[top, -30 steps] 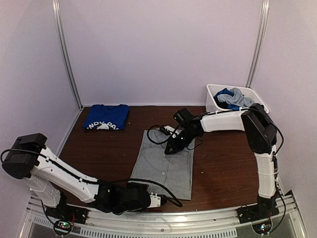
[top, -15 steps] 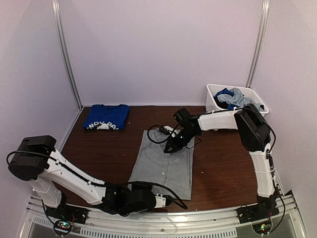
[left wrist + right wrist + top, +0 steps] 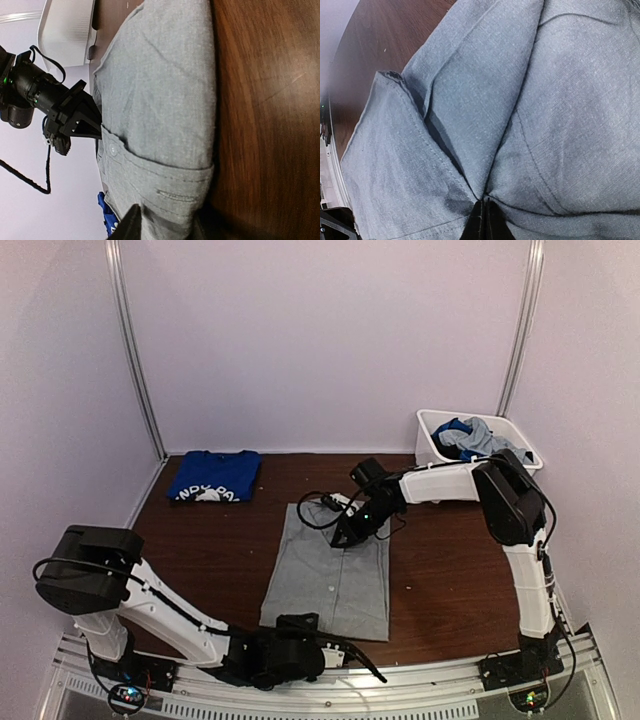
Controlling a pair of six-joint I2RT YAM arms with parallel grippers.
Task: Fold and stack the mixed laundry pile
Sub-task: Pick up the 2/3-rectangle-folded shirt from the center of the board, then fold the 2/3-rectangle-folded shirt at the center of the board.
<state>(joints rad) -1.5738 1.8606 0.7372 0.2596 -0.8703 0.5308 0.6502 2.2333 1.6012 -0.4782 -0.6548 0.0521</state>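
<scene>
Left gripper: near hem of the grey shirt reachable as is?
Likely yes: the left gripper sits at the near hem of the grey shirt, nothing between; the right gripper pinches the far end, well clear.

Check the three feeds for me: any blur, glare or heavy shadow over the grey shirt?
Top external: even light, sharp, no glare on the grey shirt. Left wrist: weave crisp, wood table shows a soft sheen, bottom edge dark. Right wrist: cloth fills the frame, sharp, deep shadow in the fold above the right hand.

White arm links [image 3: 440, 483], black joint housings [image 3: 515, 502], looping black cables [image 3: 25, 177]
</scene>
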